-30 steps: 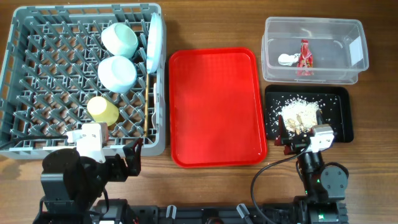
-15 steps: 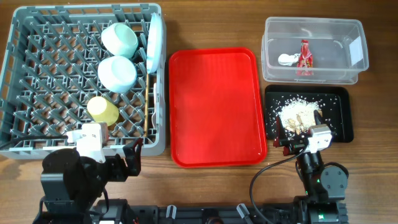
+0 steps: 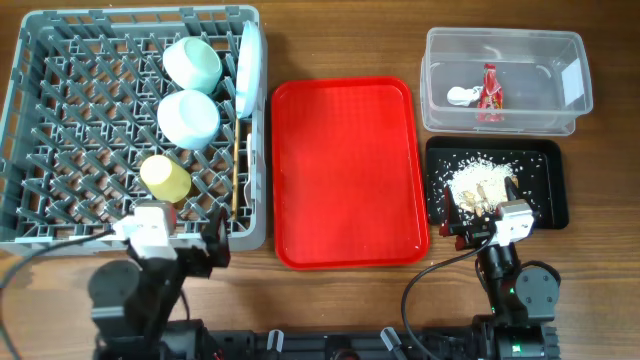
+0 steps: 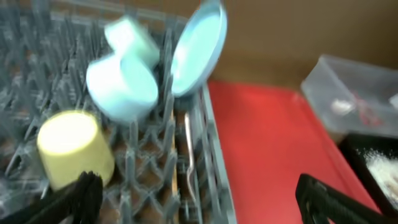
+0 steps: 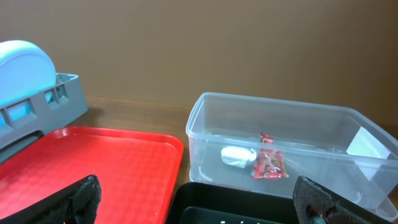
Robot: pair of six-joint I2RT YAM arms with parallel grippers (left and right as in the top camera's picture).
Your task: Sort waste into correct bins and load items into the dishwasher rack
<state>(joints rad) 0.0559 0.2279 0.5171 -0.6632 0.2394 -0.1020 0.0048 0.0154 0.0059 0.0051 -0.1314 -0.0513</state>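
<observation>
At the worktop's left, inside the dishwasher rack [image 3: 140, 14]: two mint bowls [image 3: 188, 117], pale blue plate [image 3: 248, 70] on edge by the right wall, yellow cup [image 3: 165, 176] nearest the left tool [image 4: 199, 196], chopstick [image 3: 236, 180] just right of it, long axis near-to-far. Left tool spread wide, empty, above the rack's near rim; nearer arm for anything there. Red tray [image 3: 345, 170] bare. Further right: red wrapper [image 3: 489, 88] and white scrap [image 3: 461, 96] in the clear tub [image 3: 505, 40], crumbs [image 3: 480, 185] in the black tray [image 3: 555, 190]. Right tool [image 5: 198, 200] wide, empty. Judged: sorting looks complete.
</observation>
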